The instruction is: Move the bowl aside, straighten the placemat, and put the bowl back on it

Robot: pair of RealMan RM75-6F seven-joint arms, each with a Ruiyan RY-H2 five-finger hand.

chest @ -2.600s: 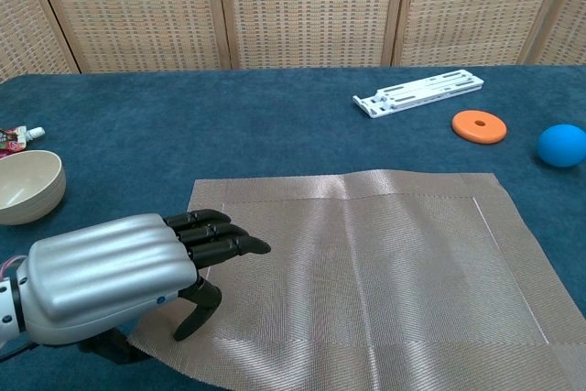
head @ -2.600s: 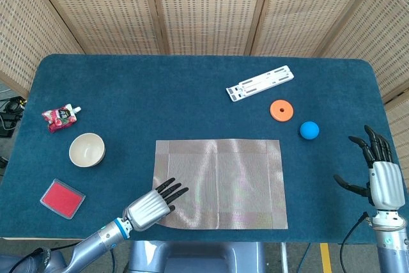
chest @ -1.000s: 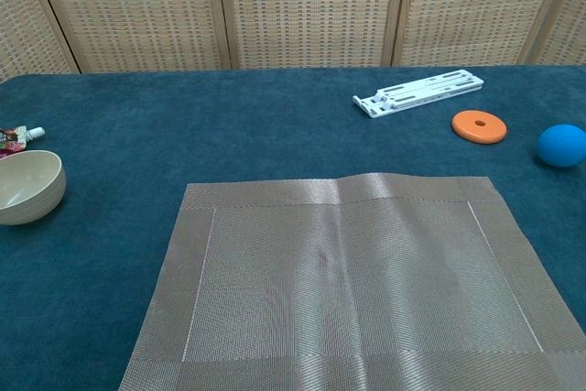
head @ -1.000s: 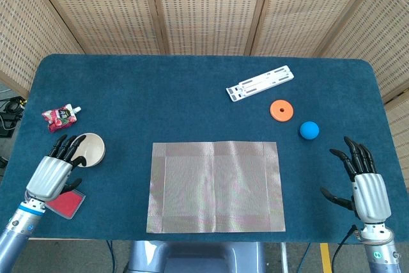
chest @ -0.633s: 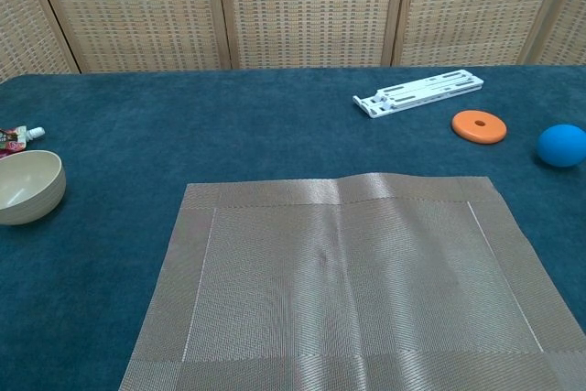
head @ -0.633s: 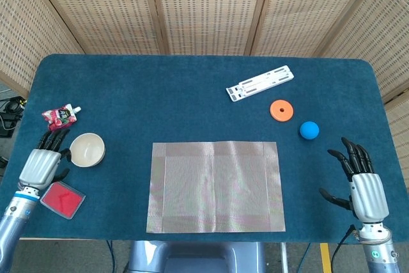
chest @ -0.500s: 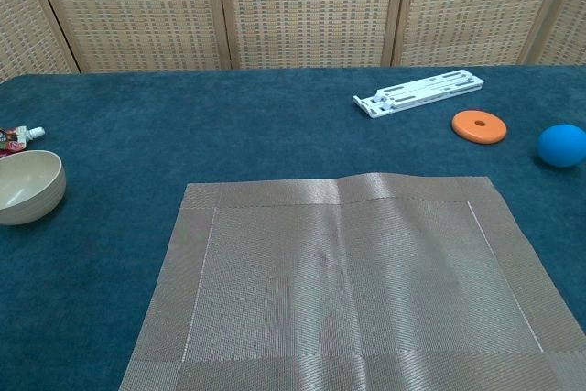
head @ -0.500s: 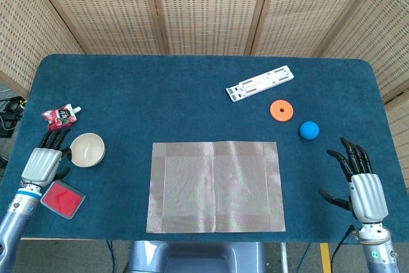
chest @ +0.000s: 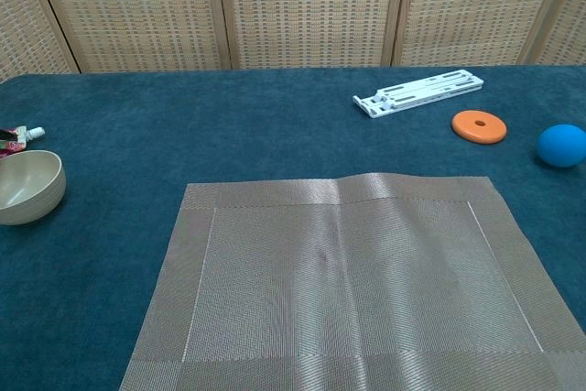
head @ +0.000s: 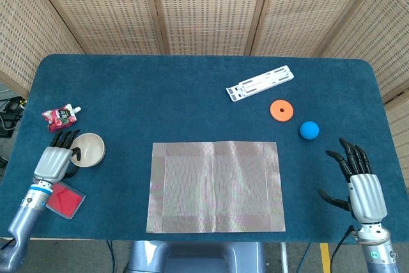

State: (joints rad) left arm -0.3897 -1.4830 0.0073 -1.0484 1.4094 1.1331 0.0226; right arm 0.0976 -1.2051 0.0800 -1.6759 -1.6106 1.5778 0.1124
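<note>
The cream bowl stands on the blue table at the left, off the placemat; the chest view shows the bowl at its left edge. The grey woven placemat lies flat in the middle near the front edge, square to the table, with a slight ripple along its far edge. My left hand is beside the bowl's left rim, its fingers side by side and its thumb at the rim; the bowl is not lifted. My right hand hovers at the front right, fingers spread, holding nothing. Only a left fingertip shows in the chest view, at its left edge.
A red pouch lies behind the bowl and a red flat box in front of it, under my left forearm. A white rack, an orange disc and a blue ball sit at the back right.
My left hand has left the placemat's front-left corner and moved left to the bowl, then closed in on its rim. The placemat now lies straight. My right hand drew slightly nearer.
</note>
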